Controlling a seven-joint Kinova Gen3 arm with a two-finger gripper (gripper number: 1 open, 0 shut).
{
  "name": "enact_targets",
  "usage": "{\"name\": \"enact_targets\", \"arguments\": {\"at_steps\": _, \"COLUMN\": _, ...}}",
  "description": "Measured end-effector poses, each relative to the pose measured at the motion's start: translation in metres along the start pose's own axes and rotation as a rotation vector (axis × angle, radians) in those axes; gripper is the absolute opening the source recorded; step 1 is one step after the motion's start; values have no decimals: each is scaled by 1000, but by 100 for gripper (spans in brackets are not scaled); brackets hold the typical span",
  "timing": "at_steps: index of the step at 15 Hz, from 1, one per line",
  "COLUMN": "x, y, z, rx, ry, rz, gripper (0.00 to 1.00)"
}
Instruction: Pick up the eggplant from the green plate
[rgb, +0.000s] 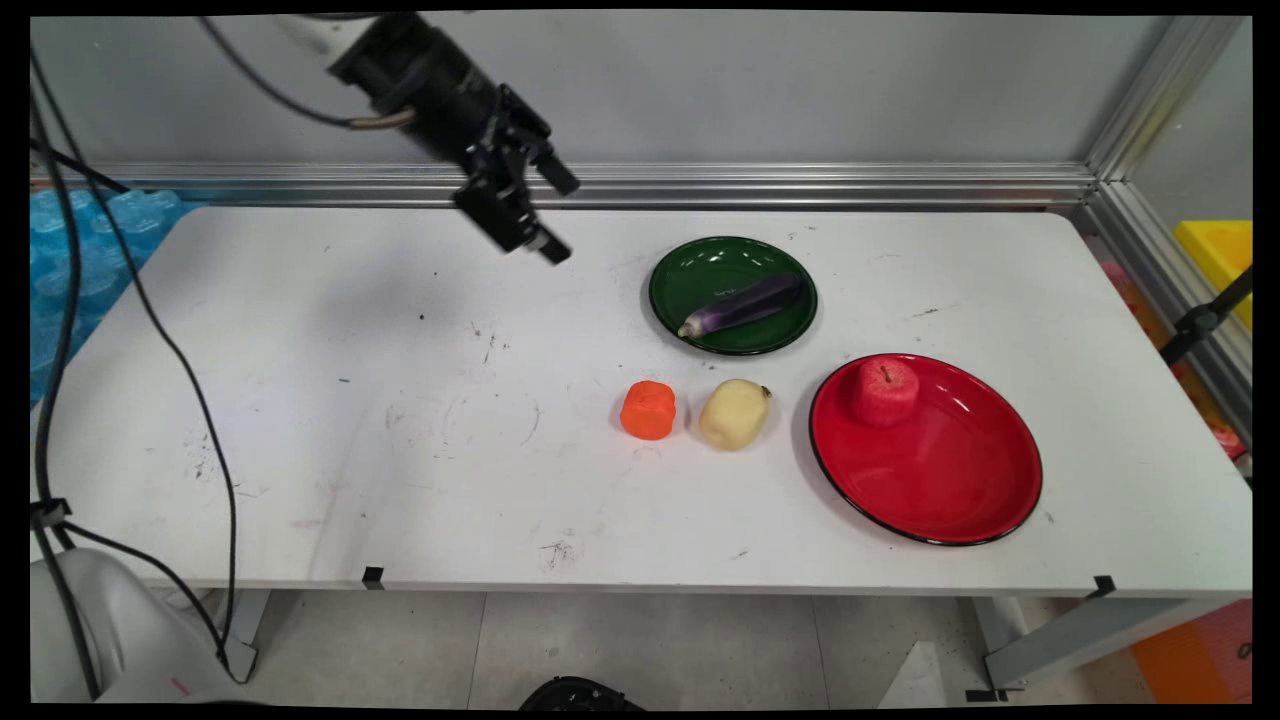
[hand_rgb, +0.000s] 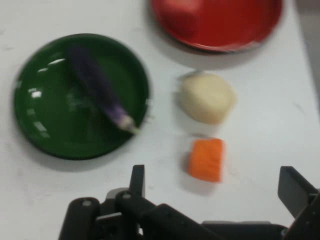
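Overhead, the claw (rgb: 562, 218) hung spread wide and empty above the worktop (rgb: 400, 420), nearest the green plate (rgb: 700, 270) bearing an eggplant (rgb: 742, 305). An orange piece (rgb: 648, 410) lay beside a potato (rgb: 734, 413).

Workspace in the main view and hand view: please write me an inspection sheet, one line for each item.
Surface: white table, scuffed with dark marks.
Things: purple eggplant lying in a green plate; red apple-like piece in a red plate; orange piece and pale yellow potato-like piece side by side on the bare table, apart from both plates.
Clutter: nothing seen on the table.
Gripper: black gripper raised over the table's far side, left of the green plate; jaws open, holding nothing.
Cables: black cables hanging at the left.
Surroundings: grey wall with an aluminium frame; a yellow bin at the right; blue sheet at the left.
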Motion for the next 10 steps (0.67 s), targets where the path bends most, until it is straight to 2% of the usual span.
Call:
{"name": "enact_targets", "arguments": {"at_steps": 5, "x": 27, "y": -32, "z": 33, "rx": 129, "ry": 9, "rz": -195, "gripper": 100}}
{"name": "enact_targets", "arguments": {"at_steps": 8, "x": 47, "y": -45, "z": 61, "rx": 175, "ry": 15, "rz": -300, "gripper": 100}}
{"name": "enact_targets", "arguments": {"at_steps": 10, "x": 59, "y": -52, "z": 83, "rx": 192, "ry": 10, "rz": -360, "gripper": 100}}
